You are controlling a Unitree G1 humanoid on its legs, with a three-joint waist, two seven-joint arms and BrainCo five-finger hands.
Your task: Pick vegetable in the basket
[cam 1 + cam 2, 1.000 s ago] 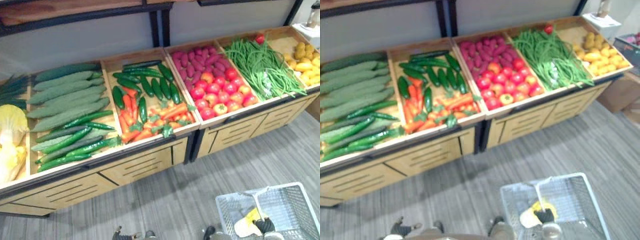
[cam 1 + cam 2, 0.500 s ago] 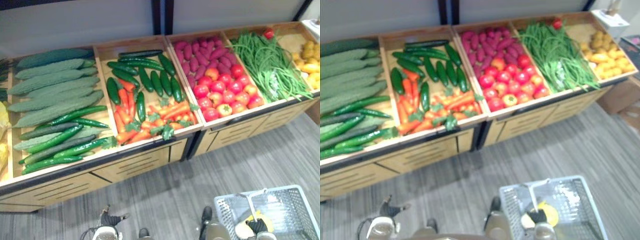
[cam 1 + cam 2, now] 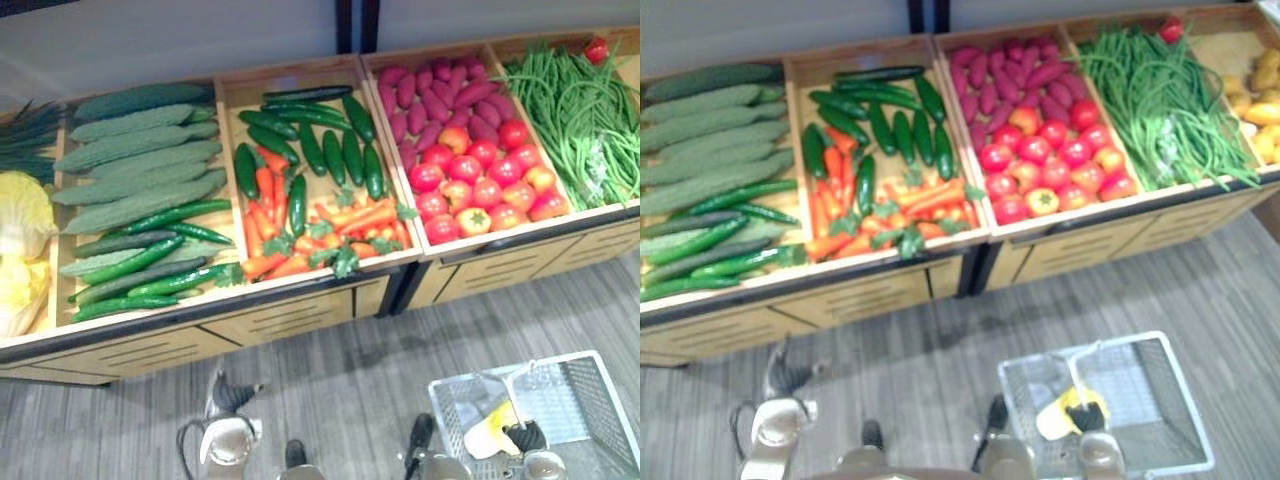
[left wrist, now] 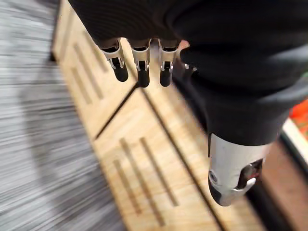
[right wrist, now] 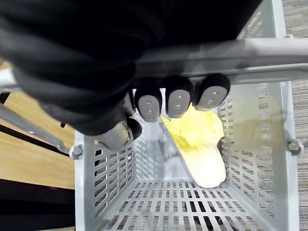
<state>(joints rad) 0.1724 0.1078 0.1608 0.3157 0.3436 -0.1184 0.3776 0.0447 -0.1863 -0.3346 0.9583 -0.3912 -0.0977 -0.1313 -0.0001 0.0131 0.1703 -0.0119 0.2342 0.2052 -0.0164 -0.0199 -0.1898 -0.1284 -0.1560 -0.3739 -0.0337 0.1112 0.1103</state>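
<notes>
The right hand [image 5: 177,100] is curled round the basket [image 5: 103,173] handle [image 5: 231,50]. A soft, light cabbage [image 5: 199,144] lies inside. The left hand [image 4: 139,62] hangs loose, fingers straight, by the stand [image 4: 139,159]. Cucumbers [image 3: 322,150] look firm and smooth; grab one round its middle.

a pale yellow leafy vegetable [image 5: 201,147] lies flat inside the grey slotted basket [image 5: 108,178].

- Left hand [image 4: 216,72]: black ribbed cover, silver fingers [image 4: 139,57] with dark rounded tips, chunky silver thumb [image 4: 233,178].
- Right hand [image 5: 72,62]: matching black cover, grey oval fingertips [image 5: 177,102].
</notes>
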